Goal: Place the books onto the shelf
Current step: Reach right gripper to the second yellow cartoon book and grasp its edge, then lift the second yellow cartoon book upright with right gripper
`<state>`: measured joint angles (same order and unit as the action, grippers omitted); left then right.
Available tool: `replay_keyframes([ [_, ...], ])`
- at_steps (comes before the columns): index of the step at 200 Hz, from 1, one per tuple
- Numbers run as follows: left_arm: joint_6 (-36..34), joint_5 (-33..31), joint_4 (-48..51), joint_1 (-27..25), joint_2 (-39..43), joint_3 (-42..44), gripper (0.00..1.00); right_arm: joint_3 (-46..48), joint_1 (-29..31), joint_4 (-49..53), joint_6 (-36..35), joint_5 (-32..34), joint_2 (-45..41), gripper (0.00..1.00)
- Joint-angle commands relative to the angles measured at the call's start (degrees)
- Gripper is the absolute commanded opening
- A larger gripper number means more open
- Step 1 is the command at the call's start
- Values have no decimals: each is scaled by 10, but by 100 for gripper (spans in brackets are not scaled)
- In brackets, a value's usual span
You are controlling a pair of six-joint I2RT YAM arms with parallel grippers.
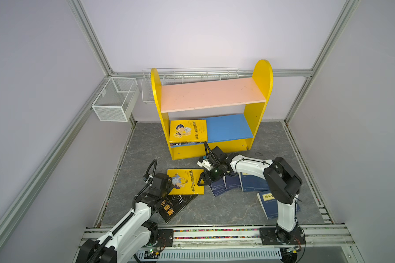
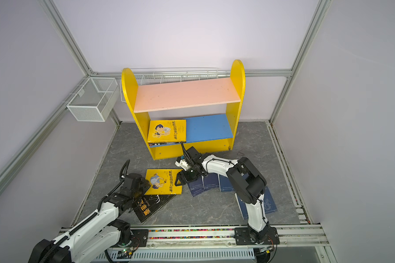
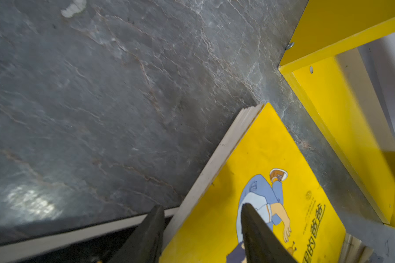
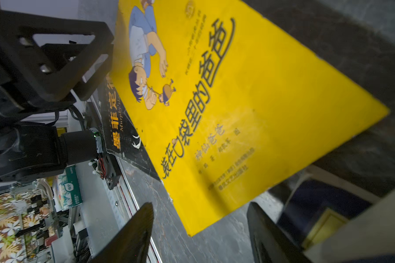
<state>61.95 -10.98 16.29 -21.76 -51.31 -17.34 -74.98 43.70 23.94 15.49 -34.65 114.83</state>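
Observation:
The shelf (image 1: 259,109) stands at the back with a bare pink upper board (image 1: 212,93). On the left of its blue lower board (image 1: 228,127) a yellow cartoon book (image 1: 188,131) tops a small stack. A second yellow cartoon book (image 1: 188,182) lies on the floor, partly over a black book (image 1: 176,208). My left gripper (image 1: 169,182) (image 3: 201,206) is open, its fingers straddling that book's page edge. My right gripper (image 1: 200,181) (image 4: 200,203) is open at the book's opposite side, its corner (image 4: 192,227) between the fingers. Navy books (image 1: 252,182) lie under the right arm.
A white wire mesh basket (image 1: 114,100) hangs on the left wall, and a long one (image 1: 192,75) runs behind the shelf. One navy book with a yellow label (image 1: 268,203) lies near the right arm's base. Grey stone-patterned floor (image 1: 226,205) lies in front.

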Motion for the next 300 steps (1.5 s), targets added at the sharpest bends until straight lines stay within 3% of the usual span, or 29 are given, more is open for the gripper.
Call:
replay_keyframes([
  [1,-13,13,-2,1,-10,15,54,-10,-14,30,16,-30,23,68],
  [66,-8,25,-28,-5,-33,19,53,-50,-10,56,23,-32,72,67],
  [116,-8,37,-23,-17,-54,4,53,-19,-11,-63,65,-92,14,61],
  [168,-7,41,-23,-19,-53,1,52,1,-16,-120,96,-108,-75,48],
  [239,-18,47,-50,-25,-34,3,53,-7,0,-155,122,-96,-54,32],
  [268,-13,46,-61,-25,-16,10,52,0,-1,-142,105,-74,-63,18],
  [300,19,23,-32,-25,38,18,54,37,-14,-178,113,-86,-104,10],
])
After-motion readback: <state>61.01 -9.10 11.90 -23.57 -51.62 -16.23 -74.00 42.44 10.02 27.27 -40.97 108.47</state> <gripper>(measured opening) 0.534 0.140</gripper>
